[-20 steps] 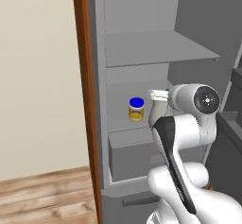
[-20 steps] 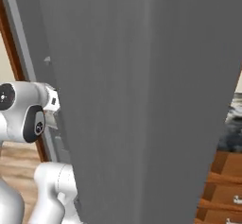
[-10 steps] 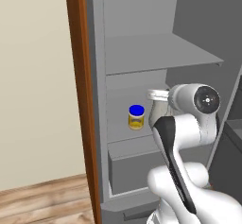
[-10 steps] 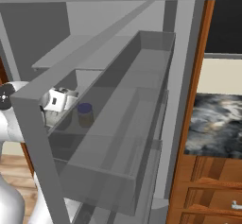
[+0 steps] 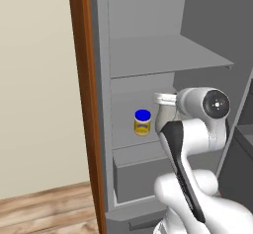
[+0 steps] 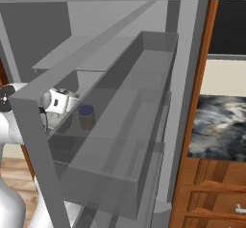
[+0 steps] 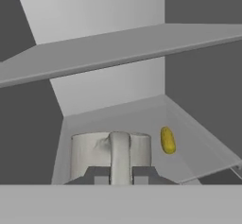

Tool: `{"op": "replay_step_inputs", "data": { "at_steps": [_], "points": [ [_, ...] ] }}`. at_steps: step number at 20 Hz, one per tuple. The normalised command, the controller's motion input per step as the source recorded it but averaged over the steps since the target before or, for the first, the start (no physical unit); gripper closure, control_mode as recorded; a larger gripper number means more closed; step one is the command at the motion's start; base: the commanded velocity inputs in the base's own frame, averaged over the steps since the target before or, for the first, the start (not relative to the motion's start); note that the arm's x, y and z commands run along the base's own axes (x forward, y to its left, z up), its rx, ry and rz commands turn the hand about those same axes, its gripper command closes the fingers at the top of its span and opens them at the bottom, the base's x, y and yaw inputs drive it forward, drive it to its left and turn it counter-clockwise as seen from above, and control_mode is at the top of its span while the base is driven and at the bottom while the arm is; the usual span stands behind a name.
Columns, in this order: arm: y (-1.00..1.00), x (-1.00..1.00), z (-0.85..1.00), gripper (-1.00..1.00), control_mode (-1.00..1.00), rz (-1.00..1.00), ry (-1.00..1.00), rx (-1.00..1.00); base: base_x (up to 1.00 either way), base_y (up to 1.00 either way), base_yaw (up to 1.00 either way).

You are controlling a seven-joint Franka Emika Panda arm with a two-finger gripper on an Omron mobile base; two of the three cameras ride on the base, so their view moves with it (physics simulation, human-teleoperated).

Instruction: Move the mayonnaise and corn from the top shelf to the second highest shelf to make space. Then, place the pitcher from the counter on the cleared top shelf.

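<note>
Both fingers (image 7: 142,175) of my gripper (image 7: 119,176) are pressed together on the handle of the pitcher (image 7: 111,156), which I see held in front of the open fridge. On the second highest shelf the corn (image 7: 167,140) lies to the right of the pitcher. From the left base camera the mayonnaise (image 5: 142,122) stands on the same shelf, left of my gripper. Above the corn and mayonnaise is the top shelf (image 5: 163,55).

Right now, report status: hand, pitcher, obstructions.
Hand shut on the pitcher, at its handle. Mayonnaise and corn sit on the second highest shelf. Top shelf lies ahead of the hand; pitcher not yet on it.
</note>
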Motion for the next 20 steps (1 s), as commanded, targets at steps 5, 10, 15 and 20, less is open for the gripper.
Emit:
{"op": "replay_step_inputs", "data": {
  "at_steps": [5,10,15,20],
  "points": [
    [-0.01,0.0,0.09,1.0,-1.0,0.12,-0.29,0.0,0.0,0.0,0.0],
    [0.0,-0.02,0.35,1.0,-1.0,0.25,-0.4,0.0,0.0,0.0,0.0],
    [-0.04,-0.25,0.39,1.0,-1.0,0.32,-0.3,0.0,0.0,0.0,0.0],
    [0.0,-0.46,0.31,1.0,-1.0,0.27,-0.43,-0.02,0.0,0.0,0.0]
  ]
}}
